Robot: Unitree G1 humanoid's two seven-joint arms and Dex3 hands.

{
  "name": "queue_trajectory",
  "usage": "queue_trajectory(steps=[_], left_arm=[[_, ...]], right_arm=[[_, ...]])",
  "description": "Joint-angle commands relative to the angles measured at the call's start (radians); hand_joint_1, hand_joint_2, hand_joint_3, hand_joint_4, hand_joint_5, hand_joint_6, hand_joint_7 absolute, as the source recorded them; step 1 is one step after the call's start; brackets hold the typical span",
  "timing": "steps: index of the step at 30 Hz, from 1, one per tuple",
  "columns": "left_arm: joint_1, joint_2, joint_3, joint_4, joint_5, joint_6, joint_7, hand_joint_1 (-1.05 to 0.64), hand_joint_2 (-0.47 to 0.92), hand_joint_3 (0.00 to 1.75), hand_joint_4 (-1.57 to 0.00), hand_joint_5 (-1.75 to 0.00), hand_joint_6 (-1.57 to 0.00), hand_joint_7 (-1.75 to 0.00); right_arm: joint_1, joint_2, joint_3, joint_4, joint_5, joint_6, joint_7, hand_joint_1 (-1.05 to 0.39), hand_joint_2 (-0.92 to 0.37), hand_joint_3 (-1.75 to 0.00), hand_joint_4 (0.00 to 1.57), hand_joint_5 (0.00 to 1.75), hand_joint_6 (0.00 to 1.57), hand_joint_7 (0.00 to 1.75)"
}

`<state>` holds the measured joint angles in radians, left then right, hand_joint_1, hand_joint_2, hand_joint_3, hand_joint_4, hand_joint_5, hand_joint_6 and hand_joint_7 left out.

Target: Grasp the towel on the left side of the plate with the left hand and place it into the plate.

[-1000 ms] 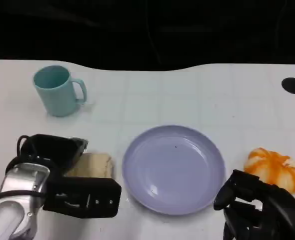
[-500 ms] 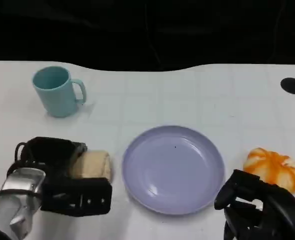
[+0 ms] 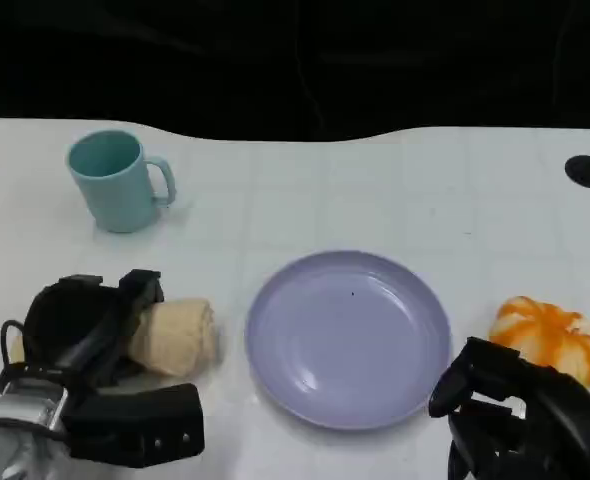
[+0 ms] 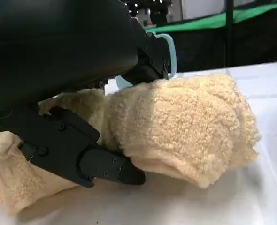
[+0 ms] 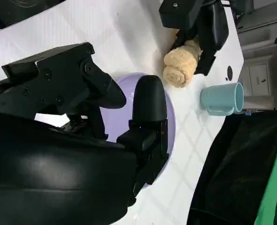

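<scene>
Near the worktop's front-left corner, the left hand grips the rolled beige towel, which lies just left of the lavender plate. At the front-right corner, the right hand holds nothing, fingers curled in.

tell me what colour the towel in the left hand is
The towel is a pale beige, almost cream, with a fluffy looped surface; the left wrist view shows it best.
</scene>
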<state>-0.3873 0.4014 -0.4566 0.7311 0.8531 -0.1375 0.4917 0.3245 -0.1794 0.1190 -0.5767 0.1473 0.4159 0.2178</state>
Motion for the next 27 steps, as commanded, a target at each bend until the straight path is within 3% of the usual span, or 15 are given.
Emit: queue_trajectory(steps=[1,5,9,18,27], left_arm=[[0.014,0.011,0.019,-0.011,-0.011,-0.006,0.077,-0.19,0.68,0.65,-0.84,-1.75,-0.62,-1.74],[0.02,-0.007,0.047,-0.101,-0.039,0.022,0.049,-0.18,0.63,0.62,-0.84,-1.75,-0.61,-1.75],[0.018,-0.022,0.063,-0.229,-0.065,0.049,-0.014,-0.21,0.55,0.88,-0.87,-1.75,-0.61,-1.75],[-0.022,-0.102,0.045,-0.452,-0.049,0.155,-0.209,-0.22,0.43,1.07,-0.94,-1.75,-0.64,-1.75],[-0.073,-0.223,-0.015,-0.503,-0.034,0.249,-0.371,-0.23,0.45,1.02,-0.92,-1.75,-0.67,-1.75]], right_arm=[[-0.002,-0.01,-0.004,0.0,-0.003,-0.001,0.002,-0.07,-0.7,-1.02,0.67,1.75,0.53,1.58],[-0.001,-0.008,-0.006,0.006,0.004,-0.008,0.008,-0.06,-0.71,-1.02,0.67,1.75,0.52,1.59],[0.0,-0.007,-0.005,0.005,-0.002,-0.006,0.006,-0.07,-0.7,-1.02,0.68,1.75,0.52,1.6],[0.0,-0.007,-0.001,0.002,-0.004,-0.006,0.007,-0.07,-0.71,-1.01,0.68,1.75,0.52,1.6],[0.01,-0.012,-0.006,-0.014,-0.004,-0.002,0.006,-0.07,-0.71,-0.99,0.67,1.75,0.52,1.59]])
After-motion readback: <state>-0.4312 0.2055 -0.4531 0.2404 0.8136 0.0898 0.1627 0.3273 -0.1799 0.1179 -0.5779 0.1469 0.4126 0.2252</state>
